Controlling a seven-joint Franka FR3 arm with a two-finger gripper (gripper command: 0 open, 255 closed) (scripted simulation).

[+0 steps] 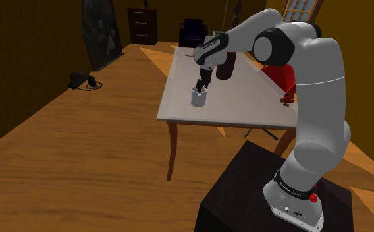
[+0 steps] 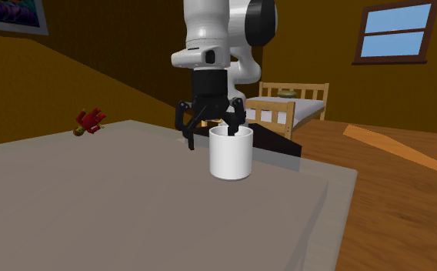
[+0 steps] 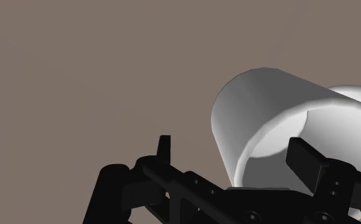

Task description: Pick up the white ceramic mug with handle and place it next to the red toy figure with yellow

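Note:
A plain white mug (image 1: pixel 198 98) stands upright on the grey table (image 1: pixel 245 109), near its edge at the shoulder view's left. Part of its handle shows at the wrist view's right edge. My black gripper (image 1: pixel 199 84) hangs right over its rim, open. In the second exterior view one finger (image 2: pixel 190 137) is outside the mug (image 2: pixel 231 154) and the other dips inside. The wrist view has the mug's wall (image 3: pixel 262 108) between the fingers of the gripper (image 3: pixel 235 154), and the outer finger (image 3: pixel 164 149) stands apart from it. The red toy figure (image 2: pixel 90 120) lies at the table's right edge in the shoulder view.
A dark brown upright object (image 1: pixel 226 66) stands on the table behind the gripper. The black stand (image 1: pixel 271 198) sits by the table's near edge. On the wooden floor lies a small dark item (image 1: pixel 81 80); a dresser (image 1: pixel 143 25) and a bed (image 2: pixel 290 104) are farther off.

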